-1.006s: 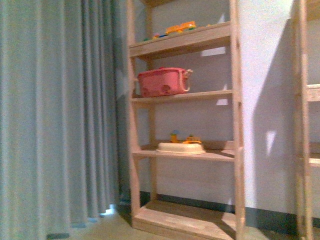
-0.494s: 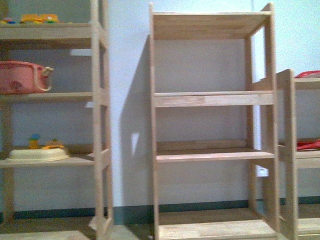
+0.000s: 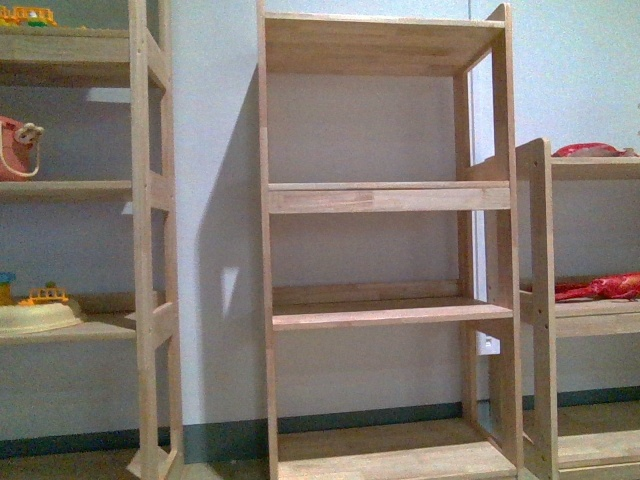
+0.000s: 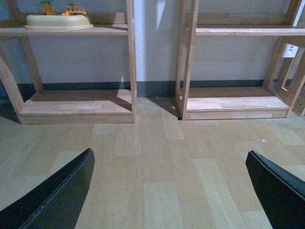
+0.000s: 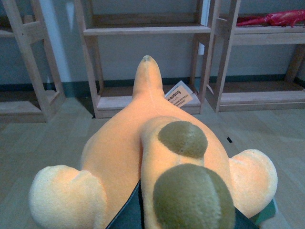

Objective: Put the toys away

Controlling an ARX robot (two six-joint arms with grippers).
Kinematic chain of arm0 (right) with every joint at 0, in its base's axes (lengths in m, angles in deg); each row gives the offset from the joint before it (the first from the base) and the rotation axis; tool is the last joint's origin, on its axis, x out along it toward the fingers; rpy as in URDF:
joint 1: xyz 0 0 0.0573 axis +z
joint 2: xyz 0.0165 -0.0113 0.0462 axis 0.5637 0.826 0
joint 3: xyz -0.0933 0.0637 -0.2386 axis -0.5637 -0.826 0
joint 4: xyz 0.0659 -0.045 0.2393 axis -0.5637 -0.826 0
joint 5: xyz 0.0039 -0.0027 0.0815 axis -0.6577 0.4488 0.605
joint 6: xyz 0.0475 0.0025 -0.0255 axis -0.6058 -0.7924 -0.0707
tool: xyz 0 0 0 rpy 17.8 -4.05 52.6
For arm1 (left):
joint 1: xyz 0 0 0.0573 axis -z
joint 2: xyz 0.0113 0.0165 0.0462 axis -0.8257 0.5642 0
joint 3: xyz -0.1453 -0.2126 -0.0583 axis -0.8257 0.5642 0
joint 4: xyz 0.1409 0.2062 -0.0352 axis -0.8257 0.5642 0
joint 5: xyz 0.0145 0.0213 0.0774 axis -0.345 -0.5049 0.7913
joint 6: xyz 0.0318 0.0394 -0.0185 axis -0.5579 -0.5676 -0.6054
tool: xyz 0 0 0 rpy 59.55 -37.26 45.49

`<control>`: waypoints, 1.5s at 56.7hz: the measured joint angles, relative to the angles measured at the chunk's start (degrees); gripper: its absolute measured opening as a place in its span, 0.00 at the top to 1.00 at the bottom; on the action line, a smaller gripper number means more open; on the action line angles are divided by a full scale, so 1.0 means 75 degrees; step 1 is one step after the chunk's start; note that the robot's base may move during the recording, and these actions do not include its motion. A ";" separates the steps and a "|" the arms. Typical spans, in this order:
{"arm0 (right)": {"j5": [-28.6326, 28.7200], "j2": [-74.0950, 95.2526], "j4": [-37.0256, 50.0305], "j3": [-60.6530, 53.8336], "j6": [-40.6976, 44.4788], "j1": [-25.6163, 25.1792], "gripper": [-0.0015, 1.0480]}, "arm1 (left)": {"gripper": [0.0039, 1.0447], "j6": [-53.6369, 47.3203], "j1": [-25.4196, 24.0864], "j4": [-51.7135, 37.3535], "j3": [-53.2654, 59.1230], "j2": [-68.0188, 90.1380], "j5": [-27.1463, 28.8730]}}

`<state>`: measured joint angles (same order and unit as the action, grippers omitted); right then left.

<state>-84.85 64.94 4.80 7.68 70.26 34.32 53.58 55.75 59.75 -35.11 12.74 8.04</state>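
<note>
The right gripper [image 5: 143, 210] is clamped on the plush toy [image 5: 157, 157], its long body pointing at the empty shelf [image 3: 385, 312] mid-frame, w/ the left gripper [image 4: 169, 191] wide apart, holding nothing.

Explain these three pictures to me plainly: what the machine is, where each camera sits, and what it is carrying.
This is a two-armed robot, each arm ending in a pincer. The front view looks out from its body at wooden shelves: the middle shelf unit is bare, the left one holds a cream tray, the right one something red. The left wrist camera shows the left pincer open over bare floor, holding nothing. The right wrist camera is filled by an orange plush toy with a paper tag; it seems carried by the right pincer, whose fingers the toy hides.
</note>
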 joint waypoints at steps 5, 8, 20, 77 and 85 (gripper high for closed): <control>0.0000 0.0000 0.0000 0.0000 0.0000 0.0000 0.87 | 0.06 0.0000 0.0000 0.0000 -0.0003 0.0000 0.0006; 0.0000 0.0000 0.0000 0.0000 0.0000 0.0000 0.87 | 0.06 0.0003 0.0000 0.0000 0.0000 0.0000 0.0003; -0.0032 0.0000 0.0000 0.0000 0.0000 -0.0003 0.87 | 0.06 0.0000 0.0000 0.0000 -0.0003 0.0003 -0.0009; 0.0000 0.0006 0.0000 0.0003 0.0000 0.0003 0.87 | 0.06 0.0003 -0.0003 0.0000 0.0000 0.0003 0.0006; -0.0003 0.0006 0.0000 0.0000 0.0000 0.0003 0.87 | 0.06 0.0003 -0.0003 0.0000 0.0000 0.0000 0.0003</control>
<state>-84.87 64.99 4.80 7.68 70.26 34.34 53.61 55.73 59.75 -35.11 12.74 8.06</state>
